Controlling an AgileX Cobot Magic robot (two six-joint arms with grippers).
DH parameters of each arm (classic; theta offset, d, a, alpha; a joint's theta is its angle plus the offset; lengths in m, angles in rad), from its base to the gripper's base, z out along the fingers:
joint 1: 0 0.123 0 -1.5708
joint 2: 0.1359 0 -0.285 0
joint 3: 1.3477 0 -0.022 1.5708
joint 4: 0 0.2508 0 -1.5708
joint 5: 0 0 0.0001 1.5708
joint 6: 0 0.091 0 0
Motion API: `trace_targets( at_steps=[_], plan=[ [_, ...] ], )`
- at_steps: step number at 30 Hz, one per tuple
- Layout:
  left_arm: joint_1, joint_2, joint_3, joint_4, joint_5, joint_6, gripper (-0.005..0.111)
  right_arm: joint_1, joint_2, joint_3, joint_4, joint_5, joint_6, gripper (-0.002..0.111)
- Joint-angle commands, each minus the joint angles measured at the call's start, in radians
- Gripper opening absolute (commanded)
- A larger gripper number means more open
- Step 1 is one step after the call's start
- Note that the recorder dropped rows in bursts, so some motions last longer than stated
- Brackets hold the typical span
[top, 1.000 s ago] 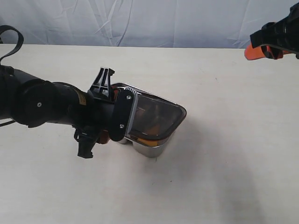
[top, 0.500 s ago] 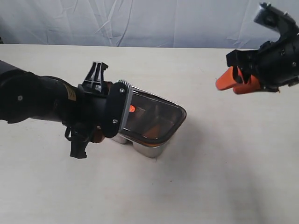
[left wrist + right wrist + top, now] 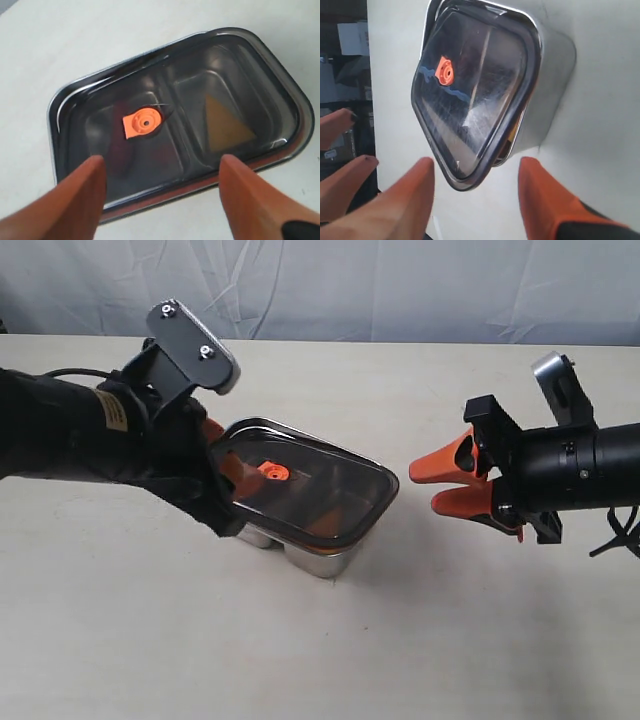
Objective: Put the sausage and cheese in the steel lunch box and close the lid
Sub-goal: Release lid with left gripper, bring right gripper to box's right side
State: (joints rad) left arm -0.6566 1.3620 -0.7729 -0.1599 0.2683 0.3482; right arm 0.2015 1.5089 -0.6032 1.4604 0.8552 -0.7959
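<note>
The steel lunch box [image 3: 318, 558] stands mid-table with the dark tinted lid [image 3: 320, 498] lying on it, orange valve [image 3: 270, 471] up. In the right wrist view the lid [image 3: 475, 95] sits slightly askew, one corner overhanging the steel wall [image 3: 552, 80]. Through the lid [image 3: 180, 85] the yellow cheese [image 3: 225, 125] lies in one compartment. A dim red shape, the sausage [image 3: 121, 150], shows in the other, beside the valve [image 3: 142, 122]. My left gripper [image 3: 228, 462] is open at the lid's left edge, holding nothing. My right gripper [image 3: 440, 485] is open, apart from the box on its right.
The box stands on a pale table [image 3: 450, 640]. A wrinkled white cloth [image 3: 350, 285] hangs behind the far edge. The left gripper's orange fingers [image 3: 342, 177] show beyond the box in the right wrist view.
The left gripper has risen a little and turned, uncovering the valve. The right gripper came down from the upper right towards the box's right side.
</note>
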Motion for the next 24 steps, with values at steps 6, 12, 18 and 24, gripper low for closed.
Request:
trace_targets(
  at_steps=[6,12,18,24],
  plan=[
    [0.154,-0.009,0.003,-0.049,0.141,-0.208,0.062,0.089,0.002,0.042,0.110,-0.010,-0.016,0.050],
    [0.260,-0.009,0.003,-0.049,0.101,-0.211,0.062,0.227,0.002,0.042,0.200,-0.149,-0.011,0.050],
    [0.341,-0.009,0.003,-0.068,0.068,-0.218,0.062,0.291,0.002,0.042,0.205,-0.203,0.065,0.050],
    [0.350,-0.009,0.003,-0.077,0.022,-0.218,0.062,0.300,0.002,0.042,0.209,-0.216,0.105,0.050]
  ],
)
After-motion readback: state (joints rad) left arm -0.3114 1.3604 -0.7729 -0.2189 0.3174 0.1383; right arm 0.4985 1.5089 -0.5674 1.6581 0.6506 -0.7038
